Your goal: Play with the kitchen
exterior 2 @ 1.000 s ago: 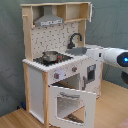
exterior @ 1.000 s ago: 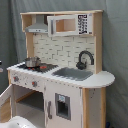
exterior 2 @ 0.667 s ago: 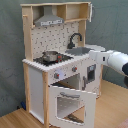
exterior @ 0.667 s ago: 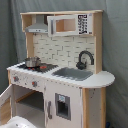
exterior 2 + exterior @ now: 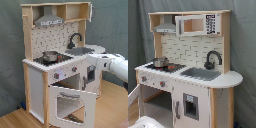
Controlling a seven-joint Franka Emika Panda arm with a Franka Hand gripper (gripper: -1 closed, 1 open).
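Your arm (image 5: 112, 65) reaches in from the second exterior view's right toward the play kitchen (image 5: 60, 65), pincer state impossible to tell, and swinging low could clip its hanging oven door (image 5: 70, 102).

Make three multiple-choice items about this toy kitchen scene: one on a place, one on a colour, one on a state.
1. Where does the pot stand?
A. on the stove
B. in the sink
C. on the floor

2. What colour is the faucet?
A. red
B. white
C. black

3. How is the oven door?
A. shut
B. hanging open
C. removed

Answers:
1 A: the pot sits on the stove, beside the sink.
2 C: the faucet curves black over the sink.
3 B: in the second exterior view the oven door of the kitchen hangs open, tilted outward.
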